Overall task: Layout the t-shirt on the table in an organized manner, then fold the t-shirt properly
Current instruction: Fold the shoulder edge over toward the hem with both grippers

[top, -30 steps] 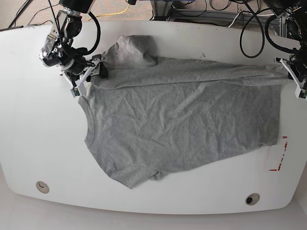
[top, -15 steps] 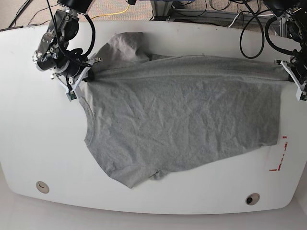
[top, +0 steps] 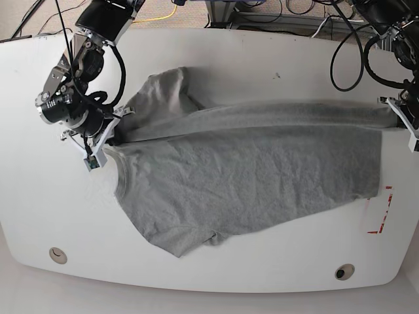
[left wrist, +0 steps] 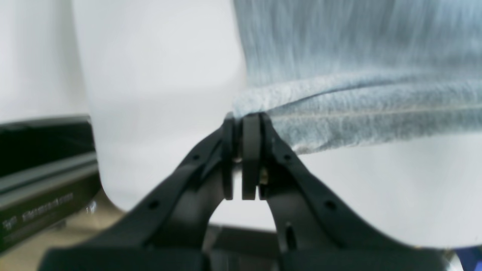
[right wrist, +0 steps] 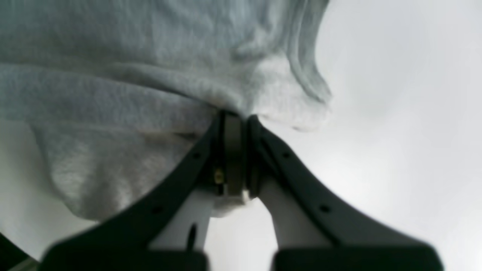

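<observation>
Between our two grippers: the t-shirt [top: 249,176], one edge stretched taut, the rest lying on the table [top: 209,275]. Left gripper [left wrist: 243,124] and right gripper [right wrist: 233,116] are each clamped on cloth. Step, as we judge: folding one side over. Next: carry the edge across evenly, then release.

A robotics lab: cables [top: 340,39] (black, looping) behind the table [top: 262,52]
</observation>
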Robot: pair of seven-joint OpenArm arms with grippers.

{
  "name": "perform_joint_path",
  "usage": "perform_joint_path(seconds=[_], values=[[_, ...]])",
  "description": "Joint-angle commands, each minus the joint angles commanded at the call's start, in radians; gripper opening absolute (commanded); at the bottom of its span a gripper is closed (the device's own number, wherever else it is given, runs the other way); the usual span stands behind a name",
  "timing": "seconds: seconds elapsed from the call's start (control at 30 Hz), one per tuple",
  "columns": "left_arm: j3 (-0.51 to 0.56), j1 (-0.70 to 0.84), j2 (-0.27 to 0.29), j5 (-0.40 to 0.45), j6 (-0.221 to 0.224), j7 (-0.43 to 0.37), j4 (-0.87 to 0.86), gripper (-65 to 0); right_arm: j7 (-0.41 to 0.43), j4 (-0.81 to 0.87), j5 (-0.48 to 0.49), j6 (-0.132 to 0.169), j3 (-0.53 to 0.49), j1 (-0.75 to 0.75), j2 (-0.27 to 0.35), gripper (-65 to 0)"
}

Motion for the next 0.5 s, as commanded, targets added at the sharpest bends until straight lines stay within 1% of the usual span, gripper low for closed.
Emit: perform_joint_path(seconds=[0.17,0.37,0.5], values=[[0.002,-0.057,0.000,0.000,0.000,0.000,-0.012,-64.6,0.020,-0.081,0.000,0.000,0.000,0.040,0.003,-63.4],[0.023,-0.130,-0.003,0.000,0.000,0.000,-0.121,-64.6,0.048,-0.175,0.000,0.000,-0.002,0.089,0.005,-63.3],[0.032,-0.155,-0.003,0.000,0.000,-0.047,-0.203,-64.6,0.049,-0.213,-0.002,0.000,-0.002,0.135,0.006,-63.3]])
